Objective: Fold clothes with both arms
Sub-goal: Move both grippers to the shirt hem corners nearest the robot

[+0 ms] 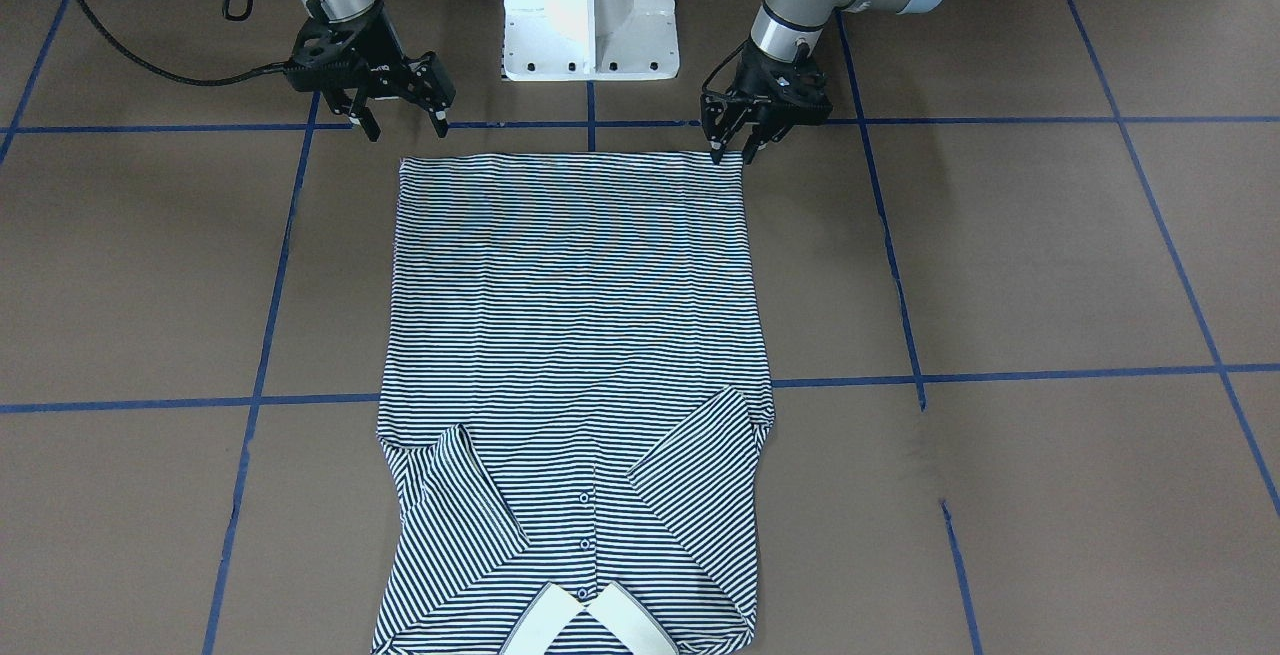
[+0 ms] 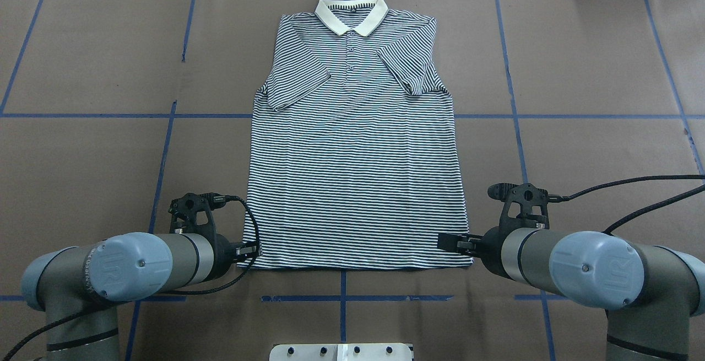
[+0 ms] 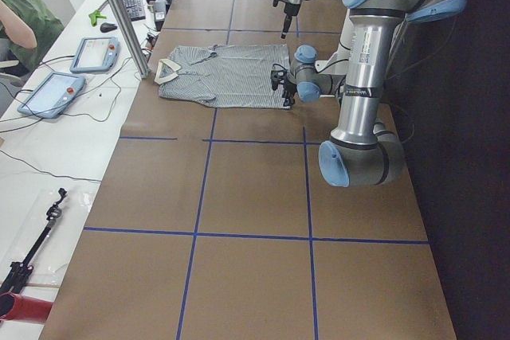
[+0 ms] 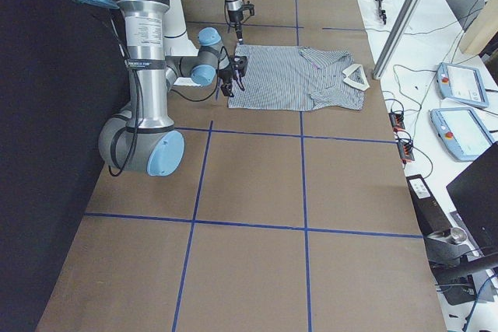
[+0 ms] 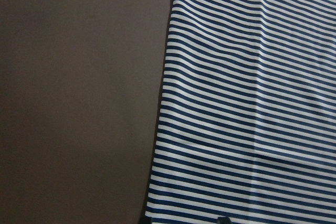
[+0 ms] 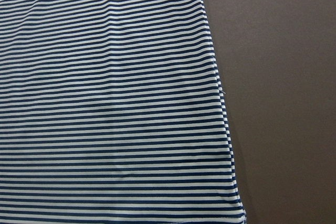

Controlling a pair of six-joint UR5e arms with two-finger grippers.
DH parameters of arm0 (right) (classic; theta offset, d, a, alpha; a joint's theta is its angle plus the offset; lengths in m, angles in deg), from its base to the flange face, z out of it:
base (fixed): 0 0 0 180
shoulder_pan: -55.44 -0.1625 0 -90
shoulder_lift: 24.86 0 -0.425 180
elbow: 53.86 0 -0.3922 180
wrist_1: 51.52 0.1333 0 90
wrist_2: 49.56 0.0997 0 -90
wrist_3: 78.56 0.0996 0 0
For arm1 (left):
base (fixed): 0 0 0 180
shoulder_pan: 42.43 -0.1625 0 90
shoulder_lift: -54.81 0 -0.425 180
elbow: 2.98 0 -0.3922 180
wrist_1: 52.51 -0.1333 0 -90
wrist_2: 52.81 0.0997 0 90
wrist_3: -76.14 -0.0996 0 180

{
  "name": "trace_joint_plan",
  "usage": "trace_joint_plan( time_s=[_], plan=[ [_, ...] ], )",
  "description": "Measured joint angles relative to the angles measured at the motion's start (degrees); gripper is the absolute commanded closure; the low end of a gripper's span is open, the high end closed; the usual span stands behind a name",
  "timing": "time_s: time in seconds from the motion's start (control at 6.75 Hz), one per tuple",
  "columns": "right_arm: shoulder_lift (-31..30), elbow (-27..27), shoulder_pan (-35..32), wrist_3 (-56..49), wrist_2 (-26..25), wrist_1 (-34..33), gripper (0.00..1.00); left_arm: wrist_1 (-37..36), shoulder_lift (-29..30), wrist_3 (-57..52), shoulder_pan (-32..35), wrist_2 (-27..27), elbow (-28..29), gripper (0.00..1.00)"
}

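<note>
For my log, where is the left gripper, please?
In the front-facing view the left gripper is on the right, at the polo shirt's hem corner.

I see a brown tabletop with blue tape lines. A white stand sits at 12 o'clock in the front view. From the left side, toward 10 o'clock, lie a near tablet and a far tablet, with a person in green at the edge.

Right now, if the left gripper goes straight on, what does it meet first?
Probably the hem corner of the polo shirt, under the left gripper, which points down at it; depth is unclear.
</note>
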Motion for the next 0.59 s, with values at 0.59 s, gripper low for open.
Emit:
trace_joint_plan(
  time_s=[0.59],
  plan=[
    [-0.1,-0.1,0.0,0.0,0.0,0.0,0.02,-0.1,-0.2,0.1,-0.2,0.2,0.4,0.54]
  ],
)
